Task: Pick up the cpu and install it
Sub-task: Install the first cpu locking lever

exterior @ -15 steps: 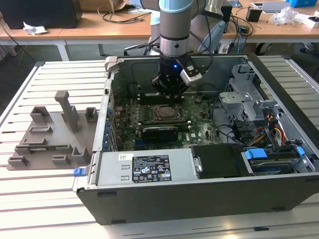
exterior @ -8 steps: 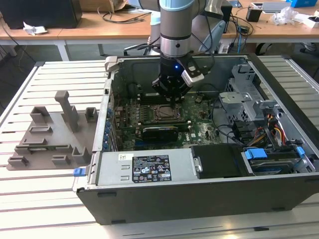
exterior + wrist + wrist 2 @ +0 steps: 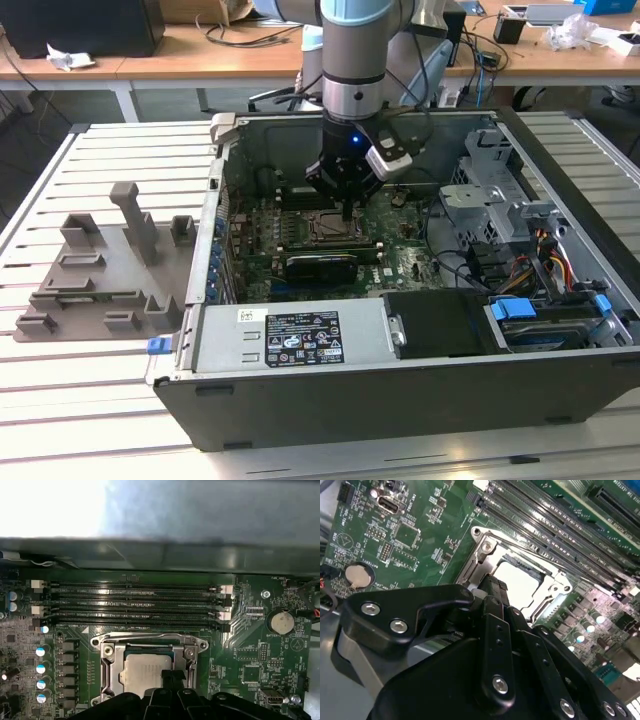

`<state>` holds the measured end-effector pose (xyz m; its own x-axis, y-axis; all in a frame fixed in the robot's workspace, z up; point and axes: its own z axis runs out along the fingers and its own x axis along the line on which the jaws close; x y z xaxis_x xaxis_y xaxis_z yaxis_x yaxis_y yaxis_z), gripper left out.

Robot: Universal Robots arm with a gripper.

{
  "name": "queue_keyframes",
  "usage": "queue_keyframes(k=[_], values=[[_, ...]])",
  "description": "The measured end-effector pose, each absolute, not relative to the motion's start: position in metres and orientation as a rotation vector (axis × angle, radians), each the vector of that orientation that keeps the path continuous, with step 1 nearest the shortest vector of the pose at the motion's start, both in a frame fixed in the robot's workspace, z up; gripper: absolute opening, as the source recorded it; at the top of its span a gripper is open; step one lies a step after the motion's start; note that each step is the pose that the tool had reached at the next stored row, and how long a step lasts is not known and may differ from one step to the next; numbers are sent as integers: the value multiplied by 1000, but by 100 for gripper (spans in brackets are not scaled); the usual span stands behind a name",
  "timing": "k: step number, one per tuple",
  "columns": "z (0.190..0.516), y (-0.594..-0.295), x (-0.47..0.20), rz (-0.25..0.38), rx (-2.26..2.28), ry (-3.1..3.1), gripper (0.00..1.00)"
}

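cpu (image 3: 142, 675) partly hidden behind end effector (image 3: 172, 677); fingertip contact unclear; coin cell (image 3: 281, 622) blurred

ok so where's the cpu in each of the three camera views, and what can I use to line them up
Exterior view: the cpu is mid-motherboard inside the open case, directly under the end effector.
First wrist view: pale square inside the socket frame, partly covered by the end effector.
Second wrist view: pale square just beyond the end effector.
Shared landmark: the socket frame's metal bracket around the chip.
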<state>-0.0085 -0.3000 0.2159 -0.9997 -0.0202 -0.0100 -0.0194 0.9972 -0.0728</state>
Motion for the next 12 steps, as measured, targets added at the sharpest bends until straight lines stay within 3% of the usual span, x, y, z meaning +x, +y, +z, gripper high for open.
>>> queue_keyframes(k=[12], values=[[234,-300,-8,-114,-31,3129,11]])
